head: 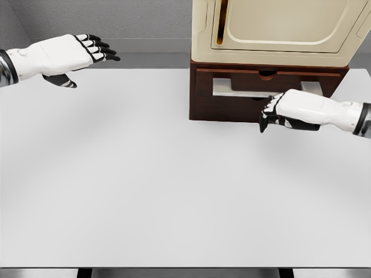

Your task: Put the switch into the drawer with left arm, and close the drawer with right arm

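Head view: I looked down over a wide, plain white tabletop (145, 185) with a grey wall behind it.
Left hand: my white left hand with black fingertips (64, 58) hung above the far left of the table, palm turned inward, fingers stretched out almost straight and pointing right, thumb hanging below. It held nothing and touched nothing.
Right hand: my white right hand (290, 111) came in from the right edge and sat just in front of the dark brown wooden drawer unit (232, 107). Its fingers were curled downward at the knuckles, black tips pointing at the table, close to the cabinet's front face. I could not tell whether they touched the wood. They gripped nothing I could see.
Drawer: the drawer front (255, 78) of the brown unit looked shut, with a pale, light-coloured handle on the outside of it.
Switch: I could not see the switch.
On top: a cream-coloured boxy appliance with a rounded panel and a gold strip (278, 29) stood upon the brown unit, cut off by the upper edge.
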Available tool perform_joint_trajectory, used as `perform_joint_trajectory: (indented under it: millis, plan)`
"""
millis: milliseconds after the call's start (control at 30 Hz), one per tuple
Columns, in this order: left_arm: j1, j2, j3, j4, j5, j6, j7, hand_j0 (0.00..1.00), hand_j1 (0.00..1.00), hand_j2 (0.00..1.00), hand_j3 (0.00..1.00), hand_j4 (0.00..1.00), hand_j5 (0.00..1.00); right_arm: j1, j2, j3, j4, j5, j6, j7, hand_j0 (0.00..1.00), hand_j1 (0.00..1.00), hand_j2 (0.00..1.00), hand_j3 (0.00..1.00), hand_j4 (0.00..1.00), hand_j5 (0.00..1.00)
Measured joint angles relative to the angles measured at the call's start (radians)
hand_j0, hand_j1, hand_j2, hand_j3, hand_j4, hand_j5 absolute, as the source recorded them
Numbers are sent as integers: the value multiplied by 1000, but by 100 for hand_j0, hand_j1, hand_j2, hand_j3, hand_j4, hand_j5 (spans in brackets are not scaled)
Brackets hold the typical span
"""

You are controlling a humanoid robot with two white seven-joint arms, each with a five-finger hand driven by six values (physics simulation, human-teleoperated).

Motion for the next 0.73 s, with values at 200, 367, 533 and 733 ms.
perform_joint_trajectory:
  millis: [200,367,533,733]
  plan:
    - [0,0,0,0,0,0,0,100,100,100,100,100,100,0,4,0,16,11,0,-3,39,39,39,39,39,39]
    - [3,0,0,0,0,0,0,100,100,100,100,100,100,3,-39,-37,-16,27,-1,5,43,43,43,43,43,43]
    - [0,0,0,0,-1,0,0,100,100,100,100,100,100,6,-211,-68,-194,17,-1,5,75,75,75,75,75,75]
    - [9,18,0,-5,0,0,0,100,100,100,100,100,100,17,-295,-74,-256,17,-1,6,86,86,86,86,86,86]
